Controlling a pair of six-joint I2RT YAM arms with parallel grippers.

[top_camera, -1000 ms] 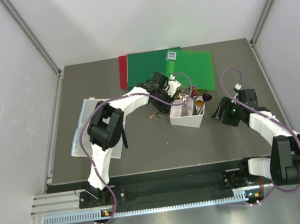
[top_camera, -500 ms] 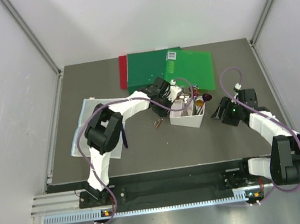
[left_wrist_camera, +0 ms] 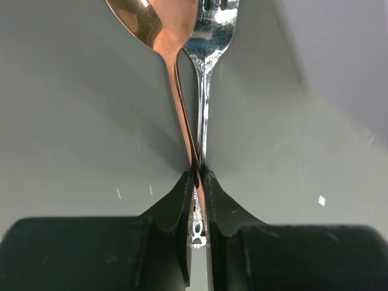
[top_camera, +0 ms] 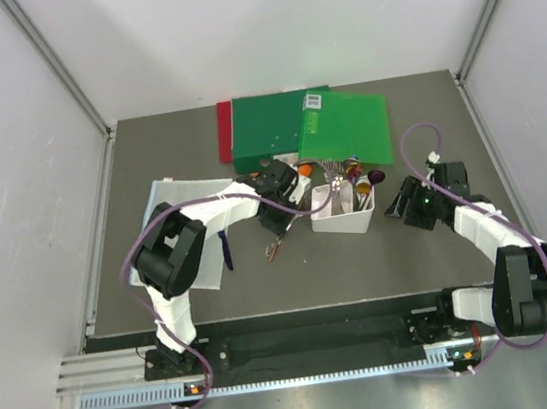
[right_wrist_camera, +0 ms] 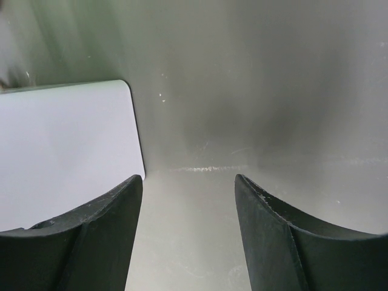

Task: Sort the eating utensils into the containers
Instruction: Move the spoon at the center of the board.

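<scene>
The jaws of the left gripper (left_wrist_camera: pixel 198 182) are clenched on two things at once: a copper-coloured spoon (left_wrist_camera: pixel 151 24) and a silver fork (left_wrist_camera: pixel 209 36), pinched together near their handle ends. The two handles cross right at the pinch, then run out side by side with bowl and tines touching. From above, that gripper hangs over bare worktop (top_camera: pixel 382 261) just left of the bin (top_camera: pixel 341 222), with the pair pointing toward the near edge. The bin holds a few utensils (top_camera: pixel 358 191) already, and some lie loose behind it near the green folders (top_camera: pixel 344 125).

The jaws of the right gripper (right_wrist_camera: pixel 188 179) are spread wide with nothing between them. It sits low beside the bin's right end, whose white corner (right_wrist_camera: pixel 66 151) fills the left of its wrist view.

The double pick looks like the trouble here. If both are let go together, spoon and fork will likely land in one compartment, which spoils the sort. The hold also looks thin: two slick metal handles crossed between narrow tips, so either could pivot or slip out during a swing and clatter onto the worktop or into the wrong slot. With the long ends sticking out, a low pass toward the bin could catch its wall and shove or tip it. I cannot tell which compartment is meant for which.
</scene>
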